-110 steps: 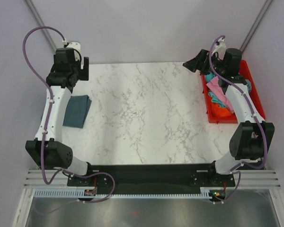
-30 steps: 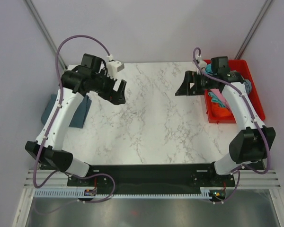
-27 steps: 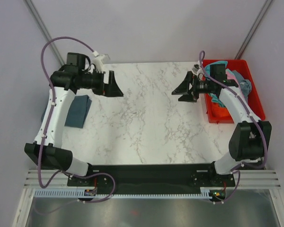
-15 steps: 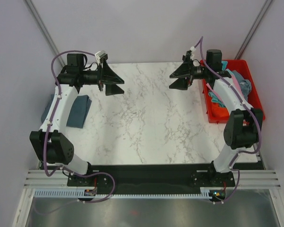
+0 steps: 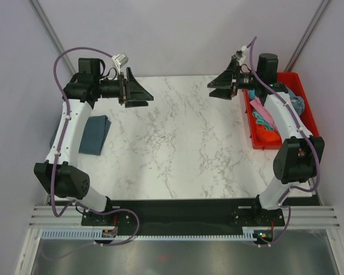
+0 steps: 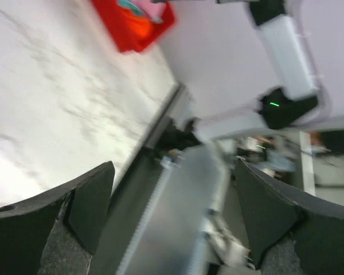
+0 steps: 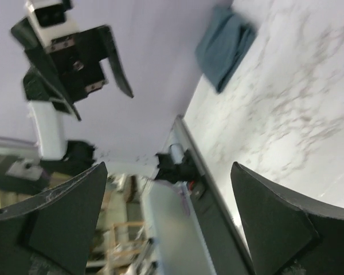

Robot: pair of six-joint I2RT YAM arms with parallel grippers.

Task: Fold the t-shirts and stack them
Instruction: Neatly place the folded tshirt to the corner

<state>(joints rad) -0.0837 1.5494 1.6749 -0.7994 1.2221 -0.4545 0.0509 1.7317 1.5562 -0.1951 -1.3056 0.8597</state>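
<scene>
Over the far left of the bench: the left fingers (image 5: 140,94) stand wide apart and hold nothing. They point sideways toward the middle, high above the marble.
Over the far right: the right fingers (image 5: 221,86) are also fully spread and empty. They point toward the left ones and hang just beside the red bin (image 5: 278,146).
Wrist views: between each pair of fingers only the bench and the room show, no cloth.
Folded shirt: the slate-blue t-shirt (image 5: 94,134) lies folded at the left edge of the bench (image 5: 178,149), near the left arm.
Shirts to do: the pink shirt (image 5: 262,112), the teal shirt (image 5: 296,105) and the orange shirt (image 5: 269,136) lie crumpled together in the bin.
Step in hand: probably fetching the next shirt from the bin.
How to do it well: the right fingers should turn downward over the bin and pinch one cloth only. The pink one seems uppermost. It should be lifted clear of the rim, so the others do not drag out with it.
Left side: it is better to keep away from the folded shirt, then take the second corner.
</scene>
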